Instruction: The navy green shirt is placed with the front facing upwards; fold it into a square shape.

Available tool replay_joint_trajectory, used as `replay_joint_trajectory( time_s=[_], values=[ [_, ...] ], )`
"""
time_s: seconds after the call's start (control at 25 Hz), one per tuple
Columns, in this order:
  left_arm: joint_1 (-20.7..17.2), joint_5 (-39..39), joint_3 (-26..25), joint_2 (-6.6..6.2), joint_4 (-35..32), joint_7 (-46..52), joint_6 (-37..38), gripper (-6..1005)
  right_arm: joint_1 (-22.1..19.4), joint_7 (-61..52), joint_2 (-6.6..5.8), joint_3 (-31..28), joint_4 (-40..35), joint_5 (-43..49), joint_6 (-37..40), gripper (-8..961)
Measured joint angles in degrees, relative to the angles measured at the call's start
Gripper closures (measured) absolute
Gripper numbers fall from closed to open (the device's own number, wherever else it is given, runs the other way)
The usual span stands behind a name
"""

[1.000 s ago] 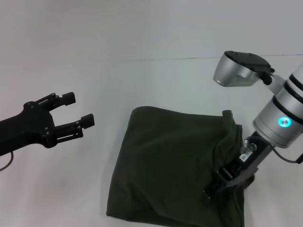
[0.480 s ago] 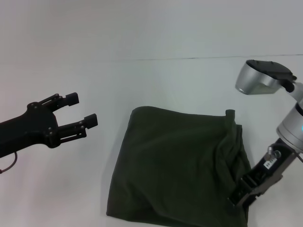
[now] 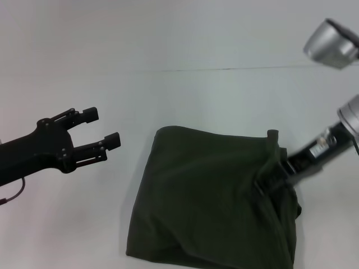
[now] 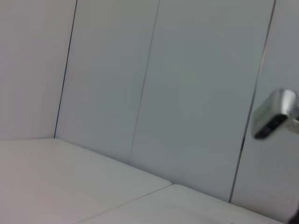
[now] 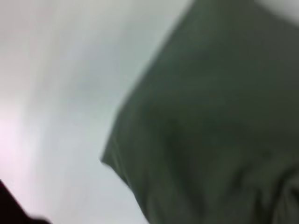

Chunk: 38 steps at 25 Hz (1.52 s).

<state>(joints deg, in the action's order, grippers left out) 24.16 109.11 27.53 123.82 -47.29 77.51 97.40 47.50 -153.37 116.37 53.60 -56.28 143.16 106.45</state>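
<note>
— Squaring up now? Where is the dark olive-green cotton shirt [image 3: 210,199]?

— Folded into a rough bundle on the white table [image 3: 84,224]. The right gripper [image 3: 268,182] sits at its right edge; I cannot tell its grasp. Tuck that lumpy edge flat.

— And the left gripper [image 3: 102,128]?

— Hovering left of the shirt, fingers spread, empty. No containers here.

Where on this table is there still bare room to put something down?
The bare white table runs wide behind the folded navy green shirt, and between the shirt and the left gripper hovering to its left. It is crowded at the shirt's right edge, where the right gripper sits.
</note>
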Motion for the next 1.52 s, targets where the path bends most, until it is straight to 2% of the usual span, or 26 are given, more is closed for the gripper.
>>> replay_joint_trajectory(
  time_s=[0.16,0.32,0.6,0.96,1.16,1.36,1.52],
  values=[
    [0.1,-0.06,0.12,0.0,0.0,0.0,-0.14,112,1.42,-1.36,0.51,0.35,0.09,-1.12,-4.86,259],
    [0.12,-0.13,0.01,0.01,-0.01,-0.01,0.01,112,4.18,-4.05,1.61,4.07,0.3,1.56,-8.91,259],
    [-0.18,-0.14,0.13,0.0,0.37,-0.34,0.06,111,6.85,-5.82,2.83,5.83,0.46,7.47,-10.45,259],
    [0.06,-0.14,0.27,-0.04,0.88,-0.43,-0.03,112,6.96,-6.47,3.04,7.32,0.53,11.78,-11.04,259],
    [0.1,-0.13,0.34,-0.04,0.89,-0.44,-0.25,112,5.81,-6.19,2.51,6.57,0.19,12.57,-9.08,259],
    [0.19,-0.13,0.34,-0.05,1.16,-0.44,-0.35,111,4.1,-6.41,0.84,5.75,-0.15,12.57,-7.66,260],
    [0.19,-0.13,0.32,-0.1,1.5,-0.44,-0.38,111,2.13,-6.42,0.15,5.3,0.22,12.61,-7.49,260]
  ],
)
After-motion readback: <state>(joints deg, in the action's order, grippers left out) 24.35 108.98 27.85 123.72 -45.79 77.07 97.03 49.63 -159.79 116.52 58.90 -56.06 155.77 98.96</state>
